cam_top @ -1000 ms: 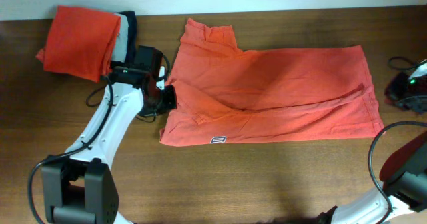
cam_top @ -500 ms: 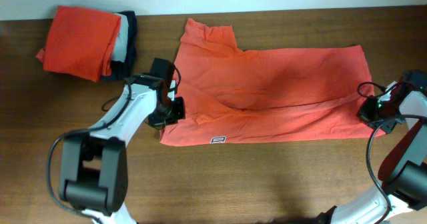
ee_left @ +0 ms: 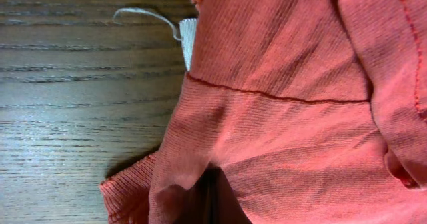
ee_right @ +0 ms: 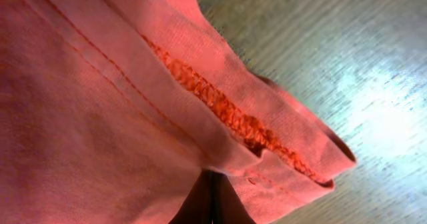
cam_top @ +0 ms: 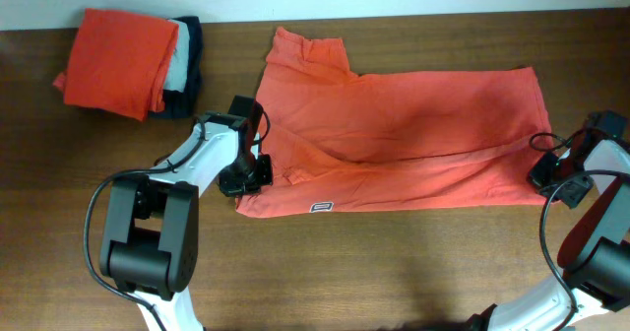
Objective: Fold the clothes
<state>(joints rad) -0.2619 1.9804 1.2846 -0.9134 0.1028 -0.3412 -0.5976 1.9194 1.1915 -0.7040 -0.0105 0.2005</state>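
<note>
While the table (cam_top: 394,272) looks as it did a second ago, both arms have closed in. The shirt (cam_top: 413,134) lies flat across the centre, running from 9 to 3 o'clock, with a sleeve toward 11. A folded pile (cam_top: 123,60) sits apart at 10 o'clock. The left gripper (cam_top: 252,173), a second ago beside the shirt's 9 o'clock edge, is now clamped on its 8 o'clock corner. The right gripper (cam_top: 549,178), then clear of the cloth at 3 o'clock, now pinches the hem at 4. Both wrist views show cloth drawn into closed jaws. With both near corners held, a lift and fold toward 12 looks ready. A white tag (ee_left: 189,41) pokes out near the left grip.
</note>
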